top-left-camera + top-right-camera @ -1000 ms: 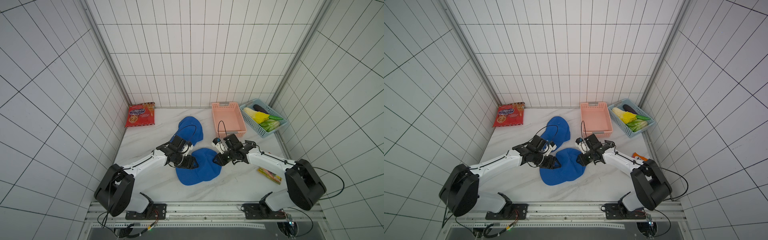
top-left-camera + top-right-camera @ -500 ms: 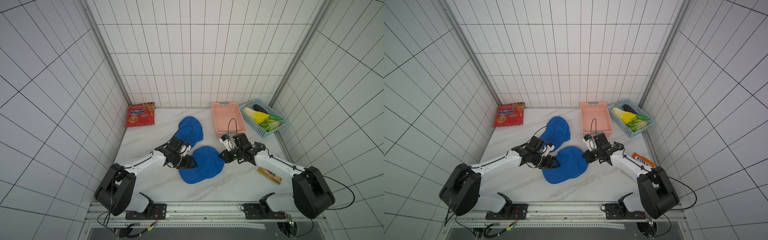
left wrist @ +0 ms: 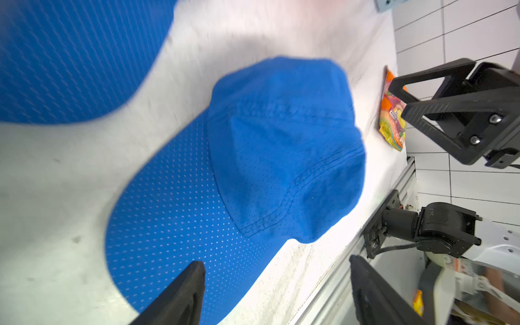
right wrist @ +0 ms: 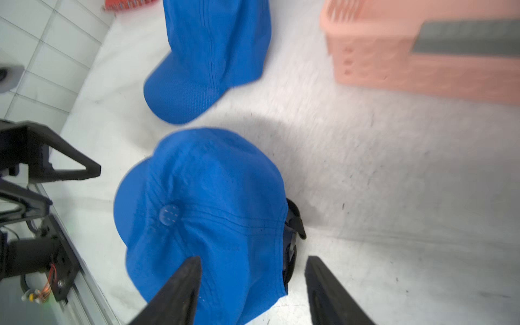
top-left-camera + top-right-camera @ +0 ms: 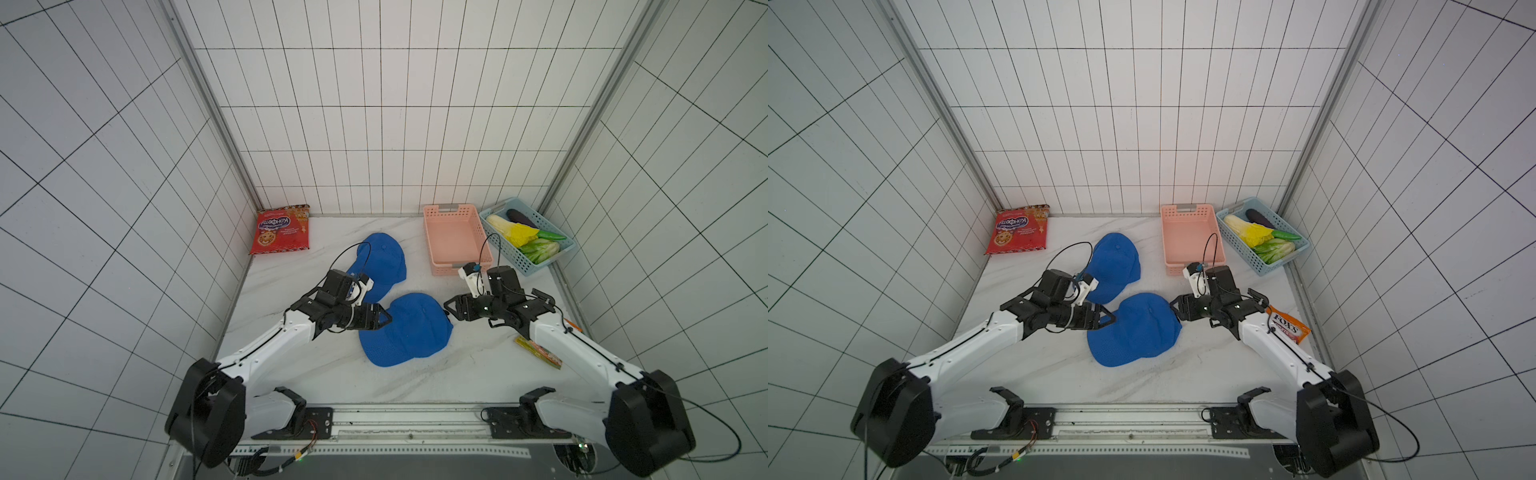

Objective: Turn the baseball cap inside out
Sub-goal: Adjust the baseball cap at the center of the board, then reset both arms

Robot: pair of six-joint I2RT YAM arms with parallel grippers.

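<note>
A blue baseball cap (image 5: 405, 328) (image 5: 1136, 328) lies dome up on the white table between my two grippers, its perforated brim (image 3: 174, 225) toward the left and slightly to the front. My left gripper (image 5: 384, 322) (image 3: 275, 260) stands open at the cap's left side, one finger over the brim's edge, holding nothing. The right gripper (image 5: 451, 311) (image 4: 253, 258) is open at the cap's rear edge. The black strap buckle (image 4: 292, 233) and the rear hem lie between its spread fingers, not pinched.
A second blue cap (image 5: 380, 262) lies just behind. A pink basket (image 5: 455, 241) and a blue basket of vegetables (image 5: 528, 237) stand at the back right. A red snack bag (image 5: 280, 230) leans at the back left. A candy packet (image 5: 1287, 328) lies under the right arm.
The right gripper drew the cap's rear edge to the right, then opened and let it go. The left gripper opened wider. The cap now rests a little further right.
</note>
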